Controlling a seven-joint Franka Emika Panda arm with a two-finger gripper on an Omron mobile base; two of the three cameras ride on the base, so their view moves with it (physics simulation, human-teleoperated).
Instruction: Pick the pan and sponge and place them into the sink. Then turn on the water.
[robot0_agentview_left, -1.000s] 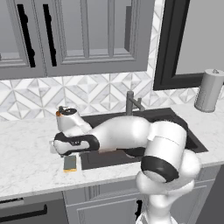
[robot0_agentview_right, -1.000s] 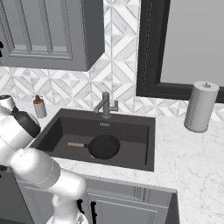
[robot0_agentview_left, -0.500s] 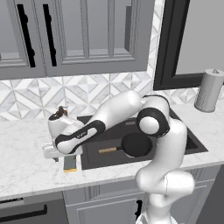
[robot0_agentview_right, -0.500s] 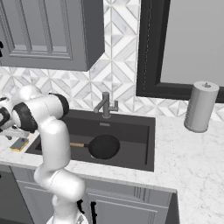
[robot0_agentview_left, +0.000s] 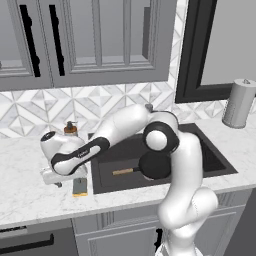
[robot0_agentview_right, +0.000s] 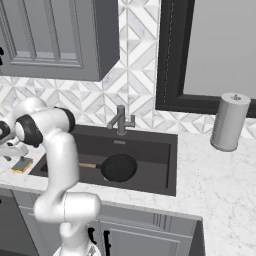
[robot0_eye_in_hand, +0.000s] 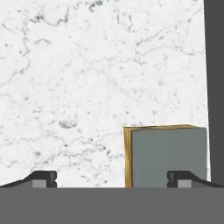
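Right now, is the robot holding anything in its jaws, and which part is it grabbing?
Nothing is held. The gripper hangs open above the counter, and the sponge lies untouched below it. The pan sits in the sink.

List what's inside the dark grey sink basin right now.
Inside the dark grey sink basin: the round black frying pan, wooden handle pointing left. The white arm covers the basin's left end, but not the handle's tip.

You see a white marble surface (robot0_agentview_left: 30, 197), a paper towel roll (robot0_agentview_right: 228, 122) at right, a soap dispenser (robot0_agentview_left: 70, 128) near the patterned backsplash (robot0_agentview_right: 135, 95), and grey cabinets (robot0_agentview_left: 95, 42) above.
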